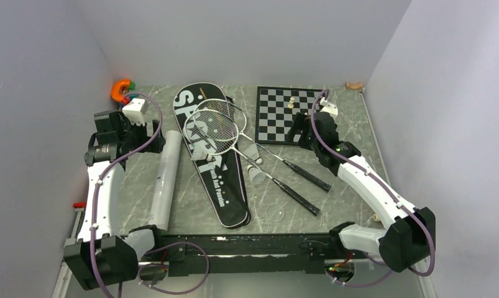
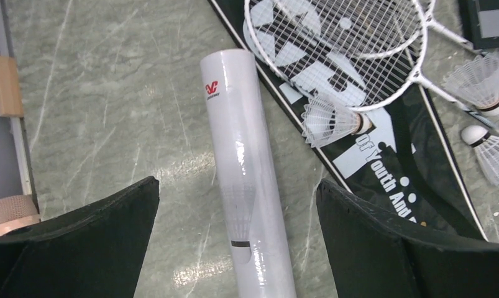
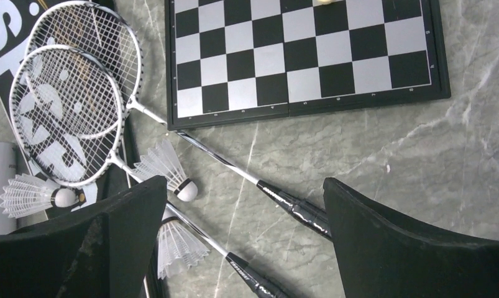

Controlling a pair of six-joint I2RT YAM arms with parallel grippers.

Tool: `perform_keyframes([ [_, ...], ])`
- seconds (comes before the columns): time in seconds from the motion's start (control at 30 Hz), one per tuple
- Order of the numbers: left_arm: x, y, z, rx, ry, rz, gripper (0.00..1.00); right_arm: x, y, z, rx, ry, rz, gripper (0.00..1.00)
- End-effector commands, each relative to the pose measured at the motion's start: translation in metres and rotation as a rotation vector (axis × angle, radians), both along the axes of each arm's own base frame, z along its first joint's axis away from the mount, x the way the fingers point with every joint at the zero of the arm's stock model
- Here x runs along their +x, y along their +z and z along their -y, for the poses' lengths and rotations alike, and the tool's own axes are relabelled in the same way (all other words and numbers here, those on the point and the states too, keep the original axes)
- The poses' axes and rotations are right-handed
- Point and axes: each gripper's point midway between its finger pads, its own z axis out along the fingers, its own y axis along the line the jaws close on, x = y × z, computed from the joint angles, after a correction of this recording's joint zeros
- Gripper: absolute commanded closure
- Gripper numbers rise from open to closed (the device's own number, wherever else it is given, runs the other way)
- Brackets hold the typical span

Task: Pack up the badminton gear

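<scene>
Left wrist view: the left claw (image 2: pixel 237 186) hangs released, jaws wide apart on either side of the white tube (image 2: pixel 247 167). The tube lies on the table (image 2: pixel 110 93) at lower centre of the frame, just beside the black bag (image 2: pixel 396 180). Lifting that tube looks like the step in hand. A sound grip would come straight down, centred on the round body, and close across its width, since the glossy wrap looks slick and the tube could roll.

The right claw (image 3: pixel 245 183) is likewise spread open, low in its frame, beneath the chessboard (image 3: pixel 296 56). Two rackets (image 1: pixel 217 130) rest with their heads on the bag, and three shuttlecocks (image 2: pixel 327 119) lie loose nearby.

Readable writing: "Youth And" in white on the bag, large letters that may begin "SP" under the strings, and a red logo on the tube with lettering too small to read.
</scene>
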Motion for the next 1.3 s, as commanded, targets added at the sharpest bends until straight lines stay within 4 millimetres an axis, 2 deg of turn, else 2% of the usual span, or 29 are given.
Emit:
perform_keyframes([
  [0.0, 0.008, -0.027, -0.008, -0.002, 0.039, -0.05, 0.01, -0.001, 0.01, -0.004, 0.021, -0.008, 0.022, 0.0],
  [0.1, 0.009, -0.059, -0.007, -0.009, 0.015, -0.12, 0.01, -0.001, 0.009, -0.011, -0.005, -0.01, 0.012, 0.0],
  [0.37, 0.011, -0.117, 0.002, -0.035, -0.073, -0.24, 0.01, 0.0, 0.009, -0.035, -0.058, 0.009, -0.008, 0.0],
  [0.63, 0.008, -0.162, 0.014, 0.011, -0.148, -0.346, 0.01, 0.001, 0.013, -0.065, -0.099, 0.046, -0.003, 0.0],
  [0.8, 0.005, -0.181, 0.01, 0.049, -0.175, -0.388, 0.02, 0.011, 0.01, -0.1, -0.118, 0.097, -0.007, 0.0],
  [0.93, 0.001, -0.188, 0.005, 0.093, -0.197, -0.394, 0.19, 0.021, 0.002, -0.138, -0.148, 0.151, -0.022, 0.0],
  [1.03, 0.0, -0.183, 0.001, 0.132, -0.216, -0.38, 0.35, 0.029, -0.005, -0.16, -0.153, 0.181, -0.04, 0.0],
  [1.13, -0.001, -0.17, 0.001, 0.164, -0.264, -0.36, 0.5, 0.036, -0.008, -0.181, -0.159, 0.215, -0.047, 0.0],
  [1.27, 0.003, -0.136, 0.001, 0.181, -0.345, -0.315, 0.64, 0.046, -0.012, -0.197, -0.161, 0.237, -0.055, 0.0],
])
